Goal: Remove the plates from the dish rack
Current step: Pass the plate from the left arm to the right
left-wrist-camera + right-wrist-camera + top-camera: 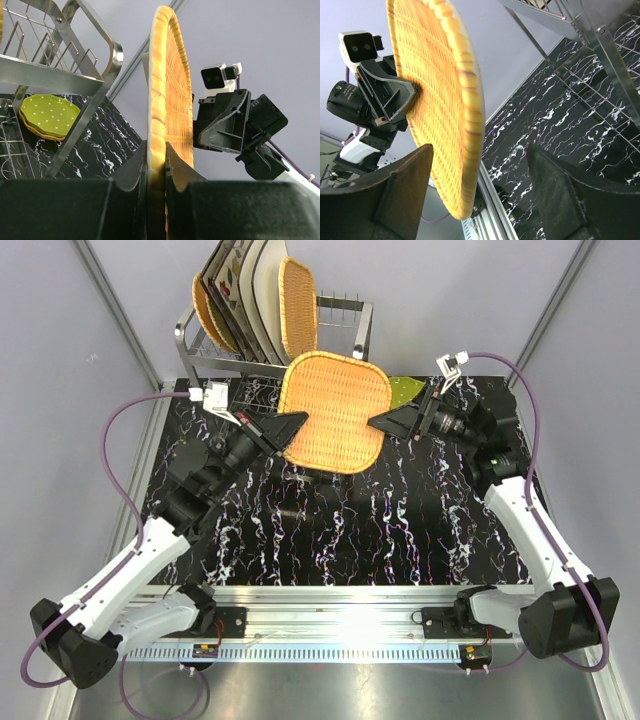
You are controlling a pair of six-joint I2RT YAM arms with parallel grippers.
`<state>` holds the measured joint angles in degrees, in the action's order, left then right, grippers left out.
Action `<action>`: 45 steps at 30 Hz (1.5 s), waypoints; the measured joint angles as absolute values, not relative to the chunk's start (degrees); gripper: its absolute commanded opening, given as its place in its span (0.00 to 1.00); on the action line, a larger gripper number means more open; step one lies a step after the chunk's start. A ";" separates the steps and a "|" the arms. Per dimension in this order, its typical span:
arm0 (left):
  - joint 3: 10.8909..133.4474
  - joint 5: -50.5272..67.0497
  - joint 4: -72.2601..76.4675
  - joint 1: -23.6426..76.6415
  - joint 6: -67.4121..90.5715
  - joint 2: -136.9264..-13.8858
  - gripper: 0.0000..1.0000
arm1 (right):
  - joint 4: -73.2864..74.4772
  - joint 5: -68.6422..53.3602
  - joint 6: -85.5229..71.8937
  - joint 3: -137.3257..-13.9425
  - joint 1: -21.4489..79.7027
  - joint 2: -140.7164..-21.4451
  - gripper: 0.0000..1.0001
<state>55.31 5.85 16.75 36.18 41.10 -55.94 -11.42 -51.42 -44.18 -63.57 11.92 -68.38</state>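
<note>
the left gripper (298, 425) pinches one edge of a woven wicker plate (333, 412), held upright over the black marble table (330, 535) before the dish rack (362, 322); the right gripper (373, 422) stands wide apart astride the opposite rim, unclamped

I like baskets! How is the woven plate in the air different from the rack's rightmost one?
The lifted wicker plate is out of the dish rack, pinched by the left gripper; the racked wicker plate stands in it, ungripped. The lifted one faces up, the racked one sideways. Both are orange-tan weave.
</note>
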 measured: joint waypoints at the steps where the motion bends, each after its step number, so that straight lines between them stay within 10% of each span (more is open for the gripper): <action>1: 54.89 5.85 17.21 36.18 41.39 -55.94 0.00 | -11.42 -51.13 -44.16 -63.44 12.36 -68.58 0.80; 24: 46.70 3.49 24.80 36.10 45.78 -55.20 0.03 | -15.99 -49.15 -49.19 -61.67 14.55 -71.48 0.00; 37: 41.54 -1.63 25.15 36.12 47.29 -48.14 0.96 | -12.64 -55.02 -44.80 -60.77 10.94 -72.29 0.00; 45: 34.15 -8.45 20.53 36.12 44.88 -37.76 0.99 | -1.28 -55.81 -35.55 -60.05 5.61 -71.33 0.00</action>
